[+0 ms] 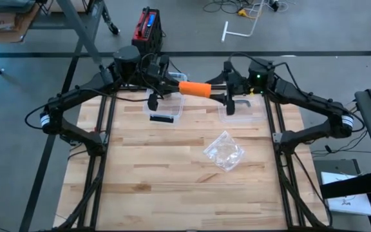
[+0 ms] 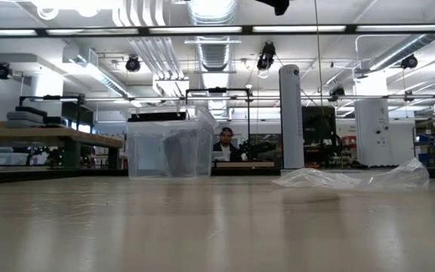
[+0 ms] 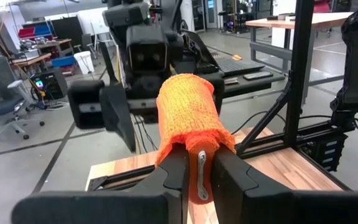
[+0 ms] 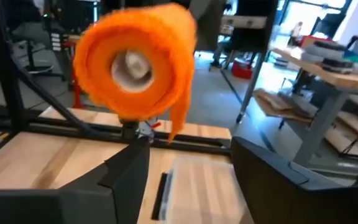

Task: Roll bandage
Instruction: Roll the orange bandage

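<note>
An orange bandage roll (image 1: pixel 195 88) is held high above the table's far edge, between the two arms. My left gripper (image 1: pixel 178 86) is shut on the roll's left end; it also shows in the left wrist view (image 3: pixel 199 180). My right gripper (image 1: pixel 223 96) is open just off the roll's right end and touches nothing. Its wrist view (image 4: pixel 191 177) shows the roll end-on (image 4: pixel 135 62) with a pale core, above and ahead of the two spread fingers. A short loose tail (image 4: pixel 180 118) hangs from the roll. My left gripper pinches the roll's left end (image 3: pixel 188 140) between its two fingers (image 3: pixel 229 177). The fingers lie level, pointing toward the table's right, along the roll. The roll sticks out level beyond the fingertips toward my right gripper, lifted clear of the table.
A clear plastic box (image 1: pixel 163 109) with a dark item in it sits under the left gripper; it also shows in the low view (image 2: pixel 168 147). A second clear tray (image 1: pixel 243 109) lies under the right gripper. A crumpled clear bag (image 1: pixel 224 151) lies mid-table. The near half shows bare wood.
</note>
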